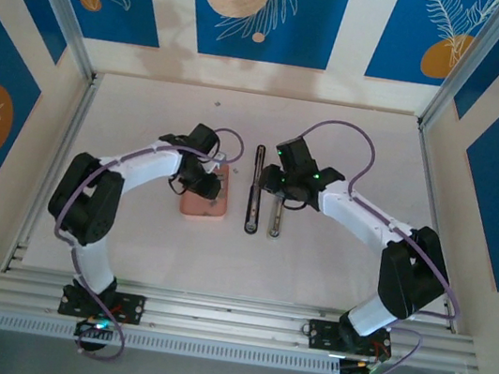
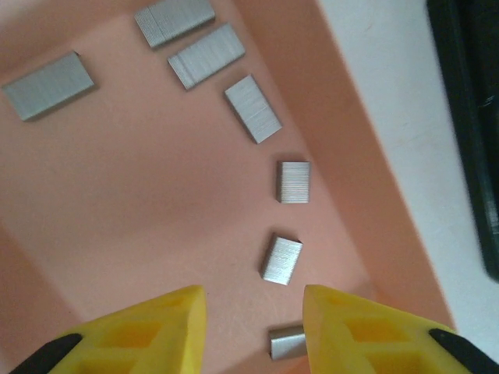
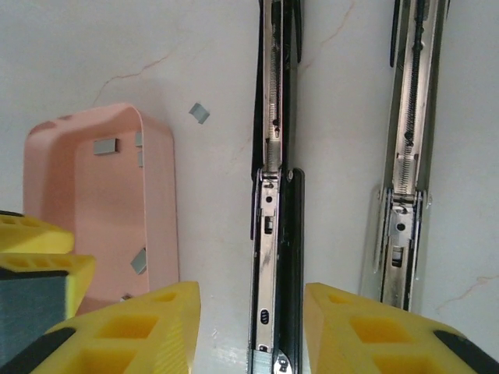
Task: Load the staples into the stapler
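The pink box [image 1: 203, 203] lies left of centre, and my left gripper [image 1: 202, 176] hangs over it. Seen from the left wrist, several silvery staples [image 2: 251, 107] lie scattered on the floor of the box [image 2: 117, 202]. The left gripper [image 2: 253, 300] is open just above that floor, with one short staple strip [image 2: 285, 343] against its right finger. Two staplers lie opened out side by side, one black and one clear. My right gripper [image 3: 251, 292] is open and hovers well above the black stapler.
One loose staple piece [image 3: 199, 114] lies on the white table between the box [image 3: 160, 195] and the staplers. The clear stapler [image 3: 401, 195] lies parallel just right of the right gripper's finger. Side rails [image 1: 53, 166] edge the table.
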Tool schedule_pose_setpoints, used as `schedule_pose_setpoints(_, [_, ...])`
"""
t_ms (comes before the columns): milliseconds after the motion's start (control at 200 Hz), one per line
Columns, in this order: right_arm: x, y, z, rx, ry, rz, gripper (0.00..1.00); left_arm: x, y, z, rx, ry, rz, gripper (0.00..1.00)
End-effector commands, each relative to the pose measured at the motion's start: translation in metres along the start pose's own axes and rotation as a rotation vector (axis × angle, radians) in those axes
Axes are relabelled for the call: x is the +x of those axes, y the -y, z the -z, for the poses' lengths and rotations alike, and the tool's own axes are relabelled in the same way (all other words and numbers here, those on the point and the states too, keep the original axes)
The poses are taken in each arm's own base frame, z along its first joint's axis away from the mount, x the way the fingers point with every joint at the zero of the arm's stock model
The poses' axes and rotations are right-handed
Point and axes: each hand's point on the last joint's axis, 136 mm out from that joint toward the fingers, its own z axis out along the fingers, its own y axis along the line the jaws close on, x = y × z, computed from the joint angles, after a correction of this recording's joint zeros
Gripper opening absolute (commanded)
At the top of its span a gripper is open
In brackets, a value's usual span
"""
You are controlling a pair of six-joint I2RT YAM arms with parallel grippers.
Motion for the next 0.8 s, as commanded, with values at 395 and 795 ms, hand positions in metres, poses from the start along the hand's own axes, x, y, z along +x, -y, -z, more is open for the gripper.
schedule_pose_setpoints(395, [-0.002, 0.007, 0.006, -0.022, -0.036, -0.004, 0.39, 0.012, 0.009, -0.036, -0.039, -0.089, -0.104, 0.40])
schedule_pose_setpoints(795, [0.001, 0.011, 0.009, -0.034, -0.028, -0.011, 0.39, 0.006, 0.003, -0.054, -0.083, -0.093, -0.111, 0.34])
